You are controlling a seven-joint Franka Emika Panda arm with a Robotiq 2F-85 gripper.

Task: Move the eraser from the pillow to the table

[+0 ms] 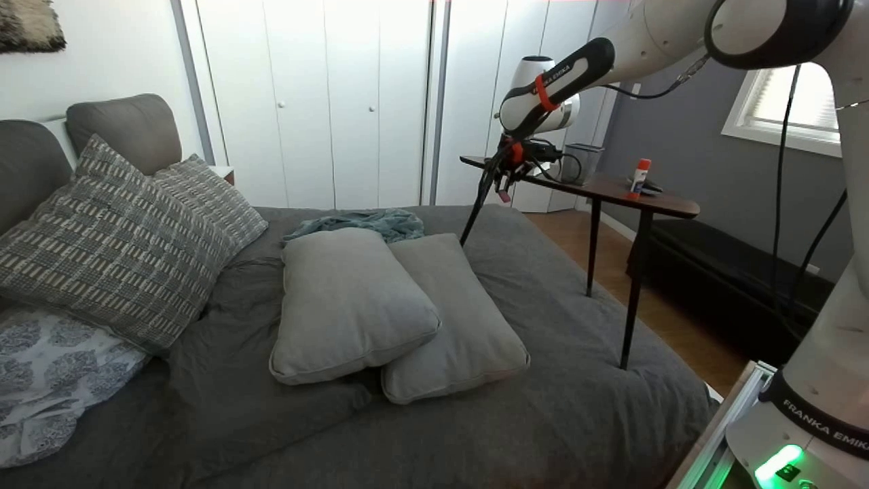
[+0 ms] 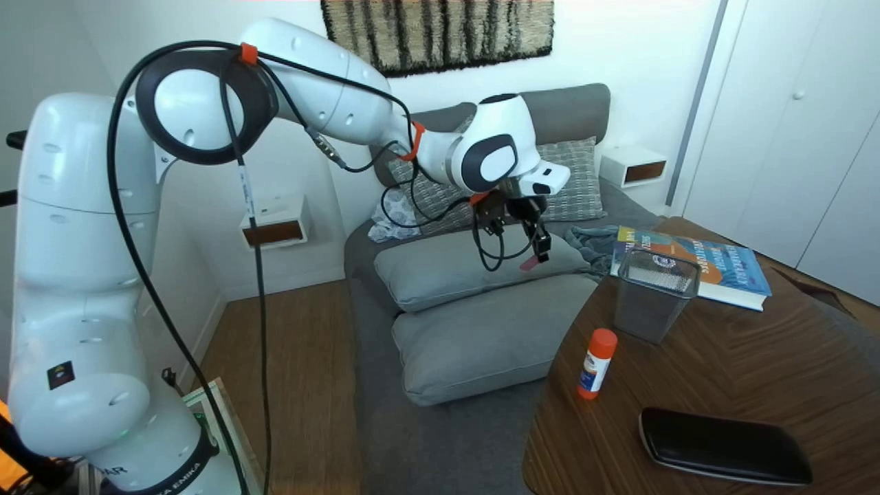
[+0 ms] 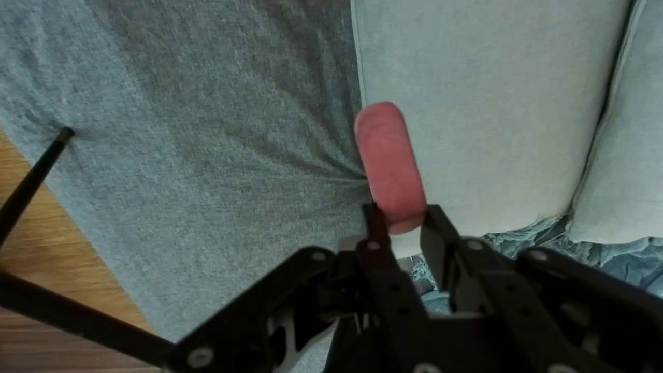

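While I watch from a distance, my gripper pinches one end of the eraser, its two jaws standing apart only so much as this piece is wide. The free end points away from them, and in the wrist view it covers a part of the edge of the pillow. In both exterior views I see the eraser hanging in the air above the bed, apart from the pillow and from the table. On the table a glue stick stands upright, near a mesh cup; a book and a black case lie there also
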